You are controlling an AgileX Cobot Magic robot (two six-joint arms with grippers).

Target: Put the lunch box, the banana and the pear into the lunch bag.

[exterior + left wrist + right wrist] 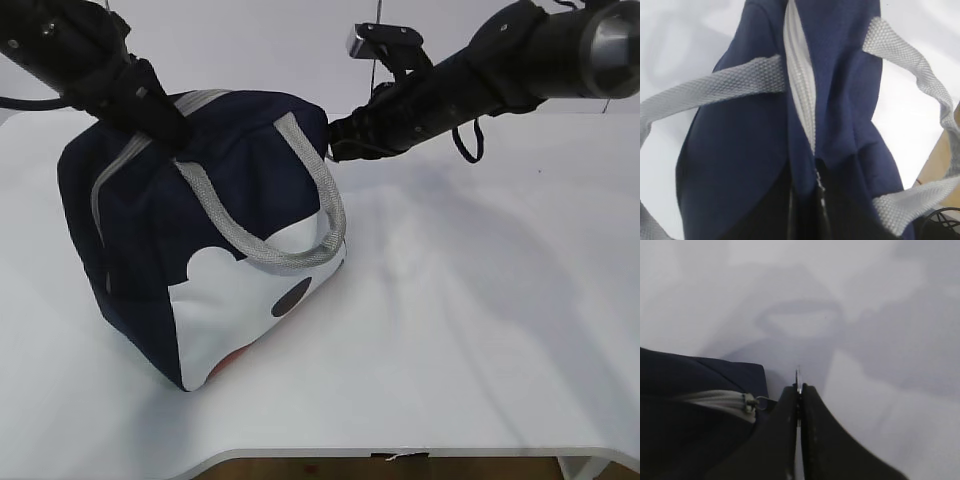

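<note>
Beside lunch bag (695, 410), right gripper (799, 390) pinched (exterior hides this)

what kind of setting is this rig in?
Probably a lab test bench, not a home: a bare white table, a plain white backdrop, and one prop, the zipped navy lunch bag, with both black arms reaching over it.

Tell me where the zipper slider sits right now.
In the right wrist view, the slider sits at the bag's right-hand end, lower left of frame, just left of the shut right claw, which pinches its ring pull.
</note>
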